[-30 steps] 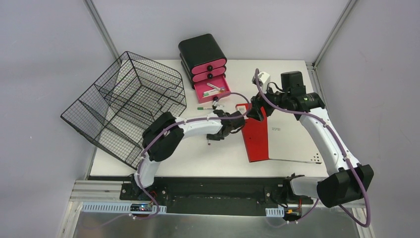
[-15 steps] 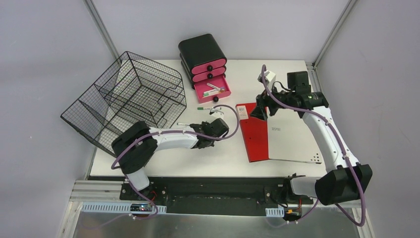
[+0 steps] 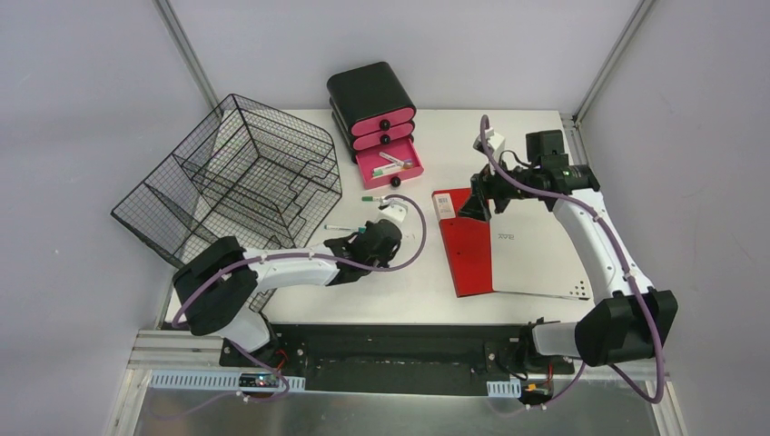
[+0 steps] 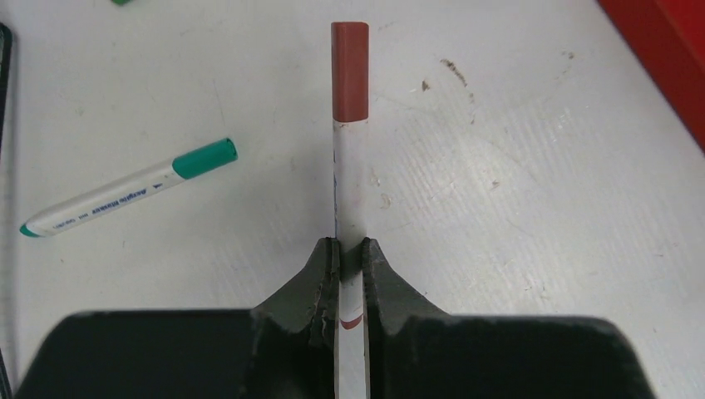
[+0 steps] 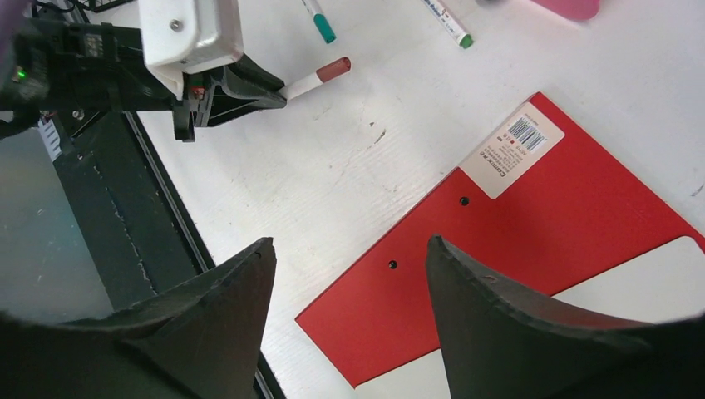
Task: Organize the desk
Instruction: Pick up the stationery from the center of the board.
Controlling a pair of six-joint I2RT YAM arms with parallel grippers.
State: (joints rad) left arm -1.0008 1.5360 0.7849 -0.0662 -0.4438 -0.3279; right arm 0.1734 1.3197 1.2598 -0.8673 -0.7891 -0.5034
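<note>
The desk [image 3: 399,282] is a large white tabletop. My left gripper [image 4: 350,249] is shut on a white marker with a brown-red cap [image 4: 350,150], which points away from the wrist just above the surface. The right wrist view shows the same marker [image 5: 316,76] sticking out of the left fingers [image 5: 258,87]. My right gripper [image 5: 349,243] hangs open with nothing between its fingers, above the red strip of a red-and-white notebook [image 3: 508,245] lying flat on the right.
A tipped black wire basket [image 3: 227,195] fills the left side. A black drawer unit [image 3: 372,104] stands at the back, its lowest pink drawer [image 3: 390,165] open with pens inside. Two green-capped markers [image 3: 336,227] [image 3: 372,196] lie loose near the middle.
My left arm has risen a little and turned its gripper, still holding the marker. The right gripper shifted slightly to the right and stays open.
</note>
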